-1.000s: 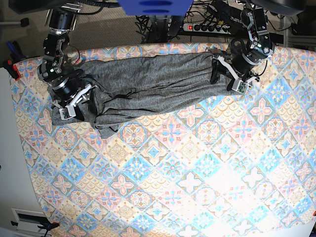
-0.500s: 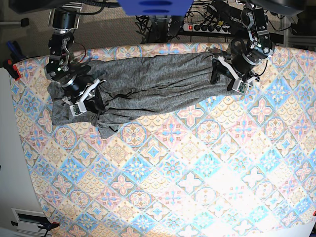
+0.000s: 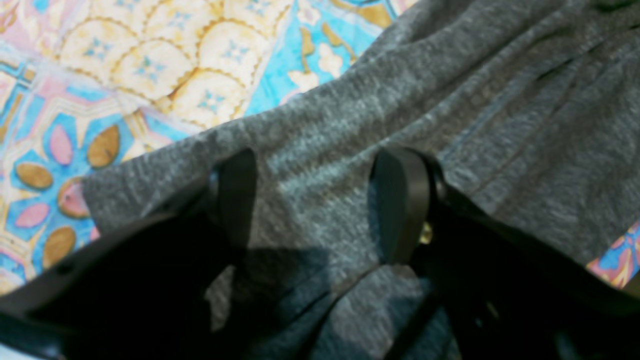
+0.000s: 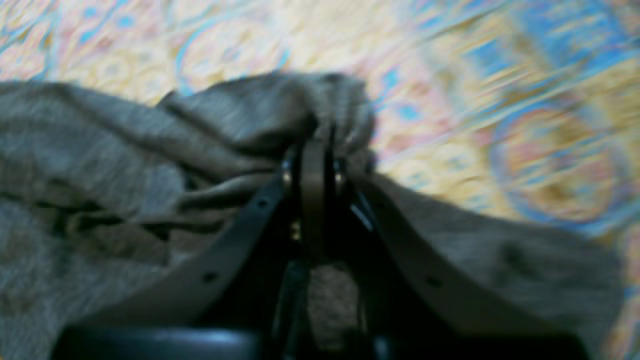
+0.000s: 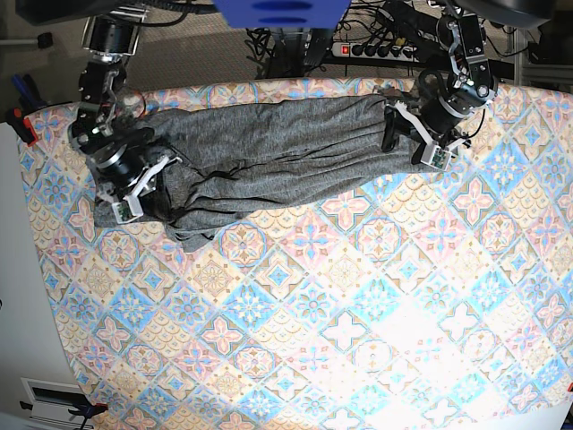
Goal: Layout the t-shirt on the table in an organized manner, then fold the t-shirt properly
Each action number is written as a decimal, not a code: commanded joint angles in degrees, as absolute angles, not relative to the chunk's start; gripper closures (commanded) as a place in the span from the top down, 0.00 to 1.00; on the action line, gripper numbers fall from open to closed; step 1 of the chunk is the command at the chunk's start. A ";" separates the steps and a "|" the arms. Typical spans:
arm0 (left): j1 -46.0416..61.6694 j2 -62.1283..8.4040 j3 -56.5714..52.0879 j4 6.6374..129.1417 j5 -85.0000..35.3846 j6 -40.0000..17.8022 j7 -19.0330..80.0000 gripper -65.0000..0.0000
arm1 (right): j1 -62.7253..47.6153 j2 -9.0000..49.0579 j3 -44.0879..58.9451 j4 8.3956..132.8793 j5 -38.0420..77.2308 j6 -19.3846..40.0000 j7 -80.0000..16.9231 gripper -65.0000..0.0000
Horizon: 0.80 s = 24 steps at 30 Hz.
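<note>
The charcoal-grey t-shirt (image 5: 269, 152) lies bunched in a long wrinkled band across the far part of the table (image 5: 313, 313). At its left end in the base view, my right gripper (image 5: 154, 195) is shut on a gathered fold of the t-shirt (image 4: 280, 110), the jaws pressed together with cloth puffed up around the right gripper (image 4: 315, 150). At the band's right end, my left gripper (image 5: 405, 143) stands open over the cloth. In the left wrist view the left gripper (image 3: 317, 200) has flat t-shirt fabric (image 3: 500, 100) lying between and beneath its two black fingers (image 3: 400, 200).
A power strip and cables (image 5: 372, 49) lie behind the table's far edge. A blue object (image 5: 277, 11) hangs at the top centre. A red clamp (image 5: 20, 121) sits at the table's left corner. A white surface (image 5: 22, 296) runs along the left.
My right gripper has closed on a fold at the t-shirt's left end, after shifting right and then back left. The left arm has stayed still and open.
</note>
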State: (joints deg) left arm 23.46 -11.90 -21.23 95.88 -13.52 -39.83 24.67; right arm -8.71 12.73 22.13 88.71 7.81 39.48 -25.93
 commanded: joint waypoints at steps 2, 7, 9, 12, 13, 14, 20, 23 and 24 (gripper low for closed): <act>23.25 -12.18 -21.41 96.75 -14.37 -40.00 23.34 0.56 | -8.13 13.32 22.29 92.35 9.01 40.00 -25.63 0.00; 23.25 -12.09 -21.41 96.75 -14.37 -40.00 23.34 0.56 | -9.80 13.14 22.29 99.74 9.01 40.00 -27.30 0.00; 23.25 -12.09 -21.41 96.75 -14.37 -40.00 23.34 0.56 | -11.47 13.14 21.93 102.81 9.01 40.00 -27.47 0.00; 23.25 -12.09 -21.41 96.75 -14.37 -40.00 23.34 0.56 | -14.20 13.14 21.67 107.38 9.01 40.00 -27.30 0.00; 23.25 -12.09 -21.41 96.75 -14.37 -40.00 23.34 0.56 | -15.34 13.05 21.67 108.18 9.01 40.00 -27.21 0.00; 23.25 -12.09 -21.41 96.75 -14.37 -40.00 23.34 0.56 | -16.75 13.05 21.67 108.79 9.01 40.00 -27.21 0.00; 23.25 -12.09 -21.41 96.75 -14.37 -40.00 23.34 0.56 | -24.66 13.05 21.41 109.67 9.01 40.00 -23.69 0.00; 23.25 -12.00 -21.32 96.84 -14.37 -40.00 23.34 0.56 | -28.00 13.05 18.51 109.67 9.01 40.00 -18.42 0.00; 23.25 -12.00 -21.32 96.84 -14.37 -40.00 23.34 0.56 | -28.97 13.32 17.27 109.67 8.92 40.00 -17.10 0.00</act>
